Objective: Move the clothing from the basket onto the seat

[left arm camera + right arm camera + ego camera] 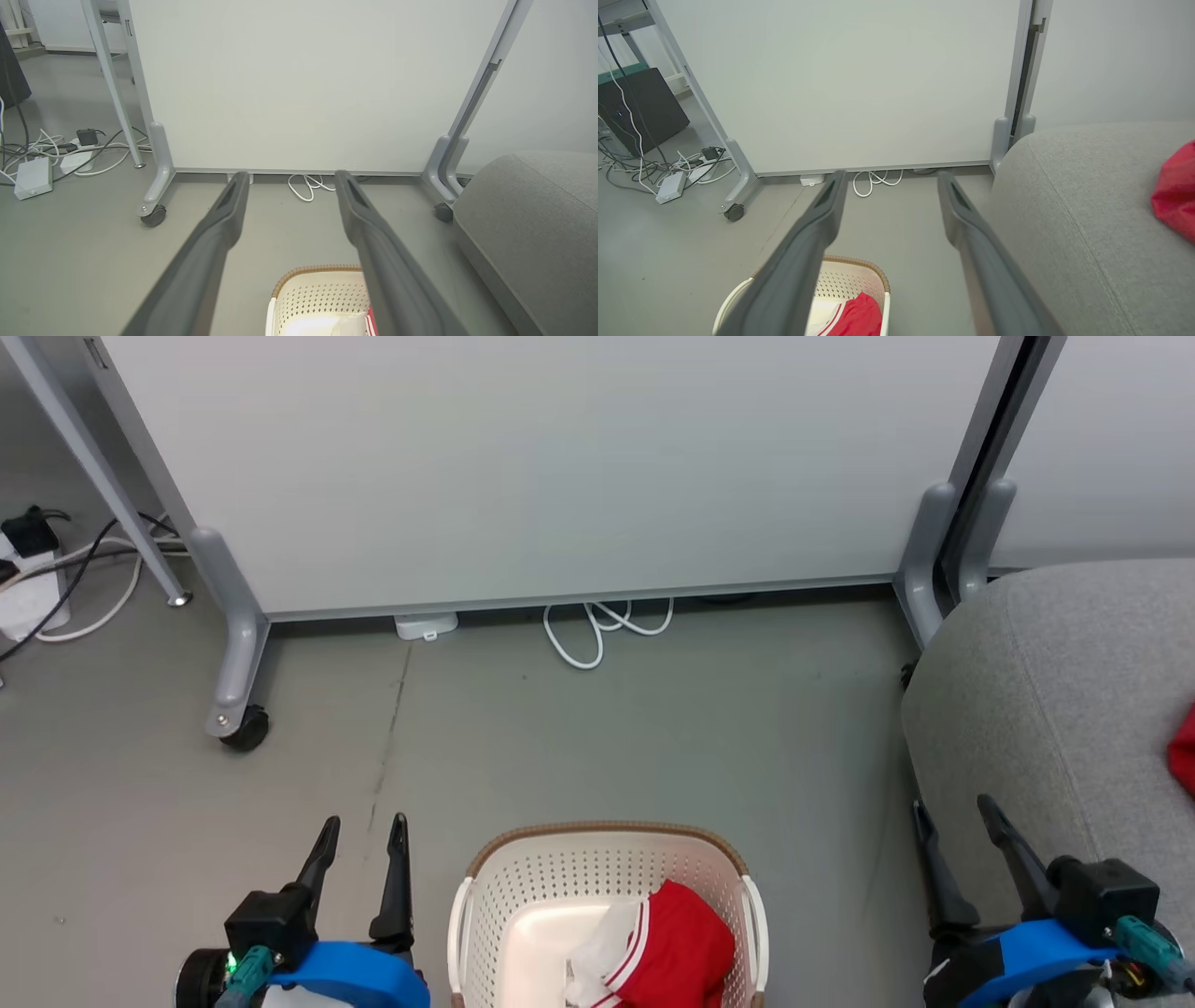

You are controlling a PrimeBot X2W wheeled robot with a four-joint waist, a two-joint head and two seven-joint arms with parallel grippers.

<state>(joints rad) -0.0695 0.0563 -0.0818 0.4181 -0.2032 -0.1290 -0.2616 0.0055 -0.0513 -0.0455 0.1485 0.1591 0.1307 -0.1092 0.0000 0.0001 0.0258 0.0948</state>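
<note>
Left gripper [365, 821] at 7 o'clock, right gripper [952, 805] at 5 — jaws spread. Basket [597, 828] at 6 holds striped red garment [677, 943]; second red garment [1184, 756] on seat [1046, 691] at 3.

The basket [560, 877] and the striped red garment [677, 943] inside it are cut by the head view's bottom edge. On the seat [1027, 691], which runs past the right edge, a second red garment [1184, 761] shows only a sliver; its pattern cannot be told.
</note>
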